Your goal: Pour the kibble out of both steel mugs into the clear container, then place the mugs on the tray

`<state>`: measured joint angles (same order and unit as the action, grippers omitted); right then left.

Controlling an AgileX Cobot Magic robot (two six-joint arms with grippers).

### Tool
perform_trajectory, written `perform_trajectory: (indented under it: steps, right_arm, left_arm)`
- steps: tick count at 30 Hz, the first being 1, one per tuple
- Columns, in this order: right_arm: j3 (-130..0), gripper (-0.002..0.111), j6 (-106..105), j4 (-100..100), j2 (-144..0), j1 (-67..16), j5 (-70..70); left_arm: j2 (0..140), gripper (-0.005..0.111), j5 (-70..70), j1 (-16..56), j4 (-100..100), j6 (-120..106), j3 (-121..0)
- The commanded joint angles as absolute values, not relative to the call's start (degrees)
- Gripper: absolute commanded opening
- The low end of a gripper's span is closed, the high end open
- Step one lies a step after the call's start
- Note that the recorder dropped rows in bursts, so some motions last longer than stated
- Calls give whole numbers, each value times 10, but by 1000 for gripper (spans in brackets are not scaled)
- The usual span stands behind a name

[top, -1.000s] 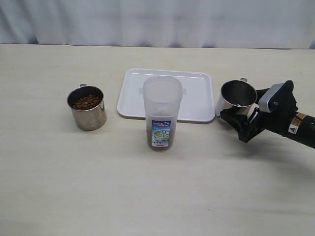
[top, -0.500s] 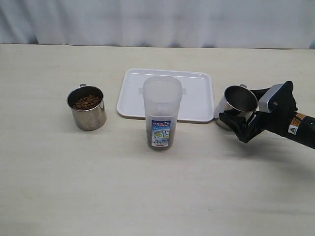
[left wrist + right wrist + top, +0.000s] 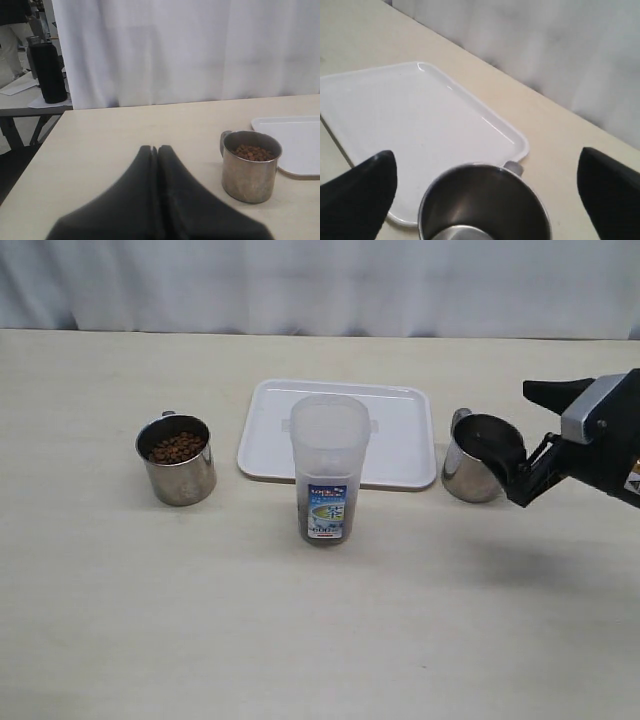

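- The right claw (image 3: 522, 443) is hanging at the right of the scene with its fingers (image 3: 365, 190) spread wide apart, gripping nothing.
- The empty mug (image 3: 478, 462) is standing upright on the table (image 3: 320, 630), mouth up, just left of the claw and in line with the gap between the fingertips. Its handle is pointing far-left, away from the claw.
- The tray (image 3: 400, 405) is lying just left of that mug. The mug is sitting off the tray, close by its right edge; whether the two are touching cannot be told.
- By the look of it, the coming move is turning on this: the mug is needing to go left and over the low rim, and the right claw is standing by far the nearer to do it.
- The container (image 3: 328, 455) is standing upright by the tray's near edge, in the middle of the scene.
- The full mug (image 3: 178, 472), holding its kibble (image 3: 177, 447), is standing upright well to the left.
- The left claw (image 3: 155, 150) is pressed together and holding nothing. It is showing only in its own wrist view, pointing across the table with the full mug a little ahead, so that arm is looking the better placed for the second pour.
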<state>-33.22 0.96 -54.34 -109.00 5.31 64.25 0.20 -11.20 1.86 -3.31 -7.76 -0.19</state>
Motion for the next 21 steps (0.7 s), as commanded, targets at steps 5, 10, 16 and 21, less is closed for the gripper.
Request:
perform_trajectory:
  steps: [5, 10, 16, 21]
  right_arm:
    - [-204, 18, 221, -411, -873, 55, 700]
    - [-73, 5, 235, -210, -651, 54, 556]
    - [0, 5, 191, -157, -343, 52, 248]
    - [0, 5, 307, -233, -131, 52, 55]
  left_arm:
    - [0, 0, -107, 17, -31, -77, 0]
    - [0, 0, -100, 17, -31, -77, 0]
    - [0, 0, -103, 17, -31, -77, 0]
    - [0, 0, -104, 17, -31, -77, 0]
